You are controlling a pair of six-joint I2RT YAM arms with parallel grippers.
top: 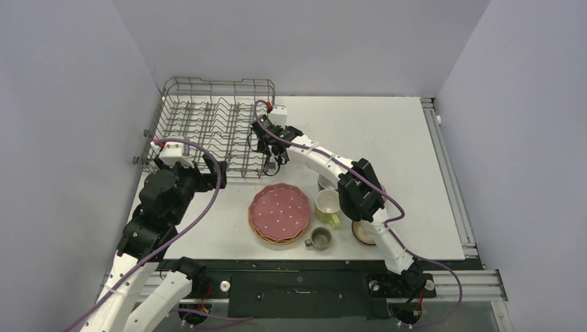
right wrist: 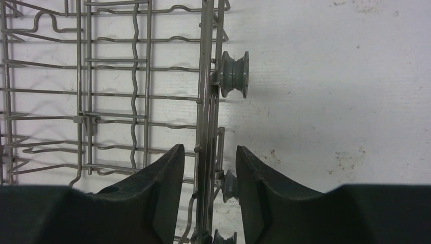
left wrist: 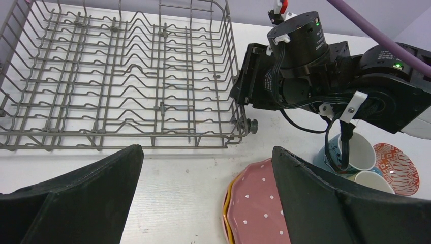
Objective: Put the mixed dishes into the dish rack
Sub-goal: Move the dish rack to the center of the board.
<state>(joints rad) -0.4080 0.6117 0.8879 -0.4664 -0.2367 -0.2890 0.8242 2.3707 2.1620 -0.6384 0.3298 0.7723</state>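
White tabletop (top: 387, 131), wood-grain-ish texture up close, bit scruffy tbh. Couple brownish smudges (right wrist: 350, 158) on it in right wrist view, fainter specks (right wrist: 356, 6) by top edge of same view. Plain pale grey walls on three sides: back wall (top: 297, 41), left wall (top: 62, 104), right wall (top: 533, 104). Silver aluminium rail (top: 451, 180) along tabletop's right edge, second rail (top: 477, 282) across near right corner. Black strip (top: 277, 277) along near edge, just below white surface.

Overhead view looks down; both wrist views share dish rack (top: 208, 121).
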